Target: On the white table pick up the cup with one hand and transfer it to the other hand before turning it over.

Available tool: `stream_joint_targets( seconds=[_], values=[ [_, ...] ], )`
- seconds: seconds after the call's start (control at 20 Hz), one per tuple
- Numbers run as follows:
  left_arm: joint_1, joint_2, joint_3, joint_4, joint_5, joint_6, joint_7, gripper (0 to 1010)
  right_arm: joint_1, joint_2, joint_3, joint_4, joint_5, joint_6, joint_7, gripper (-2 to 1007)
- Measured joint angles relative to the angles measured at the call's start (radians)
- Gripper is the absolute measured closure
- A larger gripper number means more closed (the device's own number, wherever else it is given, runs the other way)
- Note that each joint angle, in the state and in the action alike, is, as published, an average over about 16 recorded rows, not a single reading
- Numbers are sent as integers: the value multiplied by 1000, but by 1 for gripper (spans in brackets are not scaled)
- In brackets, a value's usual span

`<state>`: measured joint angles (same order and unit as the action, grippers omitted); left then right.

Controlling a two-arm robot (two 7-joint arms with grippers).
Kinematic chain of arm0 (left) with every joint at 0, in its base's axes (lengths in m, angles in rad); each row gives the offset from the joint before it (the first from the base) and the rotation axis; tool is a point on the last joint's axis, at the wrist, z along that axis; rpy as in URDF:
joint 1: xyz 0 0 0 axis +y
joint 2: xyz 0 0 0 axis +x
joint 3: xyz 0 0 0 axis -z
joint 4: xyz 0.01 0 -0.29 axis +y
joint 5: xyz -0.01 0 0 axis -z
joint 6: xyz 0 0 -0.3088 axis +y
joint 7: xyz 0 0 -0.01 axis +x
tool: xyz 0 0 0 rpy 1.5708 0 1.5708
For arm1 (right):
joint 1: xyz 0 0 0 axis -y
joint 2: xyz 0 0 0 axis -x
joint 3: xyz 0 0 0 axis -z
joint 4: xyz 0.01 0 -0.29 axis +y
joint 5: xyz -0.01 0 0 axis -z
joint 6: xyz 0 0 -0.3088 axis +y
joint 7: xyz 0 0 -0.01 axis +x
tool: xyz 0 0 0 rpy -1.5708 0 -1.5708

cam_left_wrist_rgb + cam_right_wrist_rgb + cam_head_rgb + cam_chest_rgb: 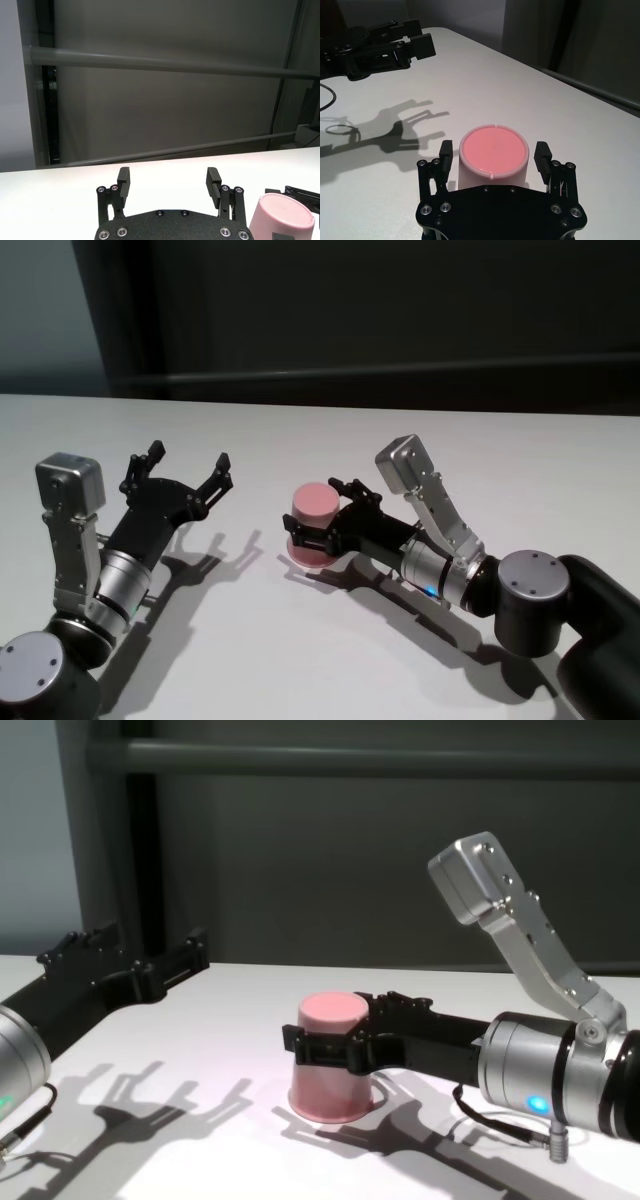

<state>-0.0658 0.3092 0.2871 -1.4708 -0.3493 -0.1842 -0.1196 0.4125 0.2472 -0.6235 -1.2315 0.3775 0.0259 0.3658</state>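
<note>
I see black screw-studded fingers (544,159), silver wrists, a blue light (539,1104), possibly a thin cable (505,1125).

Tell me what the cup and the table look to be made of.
The cup looks like pink plastic: smooth, opaque, with a soft sheen, a flat closed end facing up and the wider rim down on the table. The right gripper has a finger on each side of it. The table has a plain matte white top, perhaps laminate or painted board; it shows soft shadows and no grain. The left gripper hangs open nearby.

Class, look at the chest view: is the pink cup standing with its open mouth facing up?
No: the pink cup stands upside down on the white table, closed base on top.
</note>
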Motion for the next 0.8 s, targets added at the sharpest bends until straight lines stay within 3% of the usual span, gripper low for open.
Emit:
stream_joint_targets(
  seconds=[0.35, 0.8],
  values=[
    [0, 0, 0, 0, 0, 0, 0, 9, -8, -4, 18, -15, -6, -25, 2, 5],
    [0, 0, 0, 0, 0, 0, 0, 9, -37, -16, 66, -54, -8, -123, 12, 5]
  ],
)
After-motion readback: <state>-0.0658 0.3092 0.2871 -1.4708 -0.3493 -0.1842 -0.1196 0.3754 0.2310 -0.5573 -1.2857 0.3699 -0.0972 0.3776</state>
